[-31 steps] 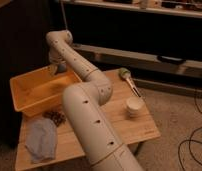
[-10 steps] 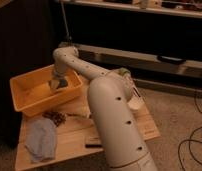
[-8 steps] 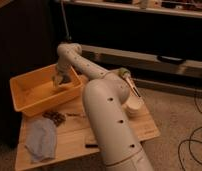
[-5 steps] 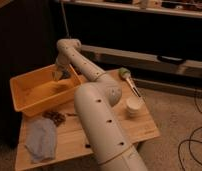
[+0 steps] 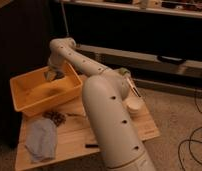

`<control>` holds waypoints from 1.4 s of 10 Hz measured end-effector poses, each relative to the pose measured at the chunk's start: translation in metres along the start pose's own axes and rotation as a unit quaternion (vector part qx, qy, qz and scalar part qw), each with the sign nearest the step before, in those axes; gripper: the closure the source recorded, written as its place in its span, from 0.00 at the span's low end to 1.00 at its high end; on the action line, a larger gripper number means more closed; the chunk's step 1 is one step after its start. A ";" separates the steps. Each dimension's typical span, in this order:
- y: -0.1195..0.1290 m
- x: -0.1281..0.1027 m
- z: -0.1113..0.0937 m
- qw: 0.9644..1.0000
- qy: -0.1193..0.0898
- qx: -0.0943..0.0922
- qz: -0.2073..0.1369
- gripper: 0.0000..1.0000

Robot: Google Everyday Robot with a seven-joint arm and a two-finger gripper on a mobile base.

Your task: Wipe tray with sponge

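Camera view: end effector point(image 5: 52, 75) inside the rectangular yellow plastic tray point(image 5: 25, 99).

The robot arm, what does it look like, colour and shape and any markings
The arm is a thick, rounded tube in off-white, with rows of small dark dots along its segments and bulging elbow joints. It narrows toward the gripper, a darker grey end piece over the yellow tray. No loose cables show.
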 end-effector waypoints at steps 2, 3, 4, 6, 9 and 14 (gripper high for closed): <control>0.026 -0.018 -0.008 1.000 -0.016 -0.003 -0.025 1.00; 0.038 -0.025 -0.009 0.999 -0.022 -0.007 -0.036 1.00; 0.053 -0.035 -0.007 0.998 -0.028 -0.014 -0.054 1.00; 0.069 -0.045 -0.002 0.996 -0.033 -0.027 -0.072 1.00; 0.090 -0.048 0.006 0.995 -0.029 -0.042 -0.087 1.00; 0.095 0.005 0.015 0.997 -0.005 -0.045 -0.055 1.00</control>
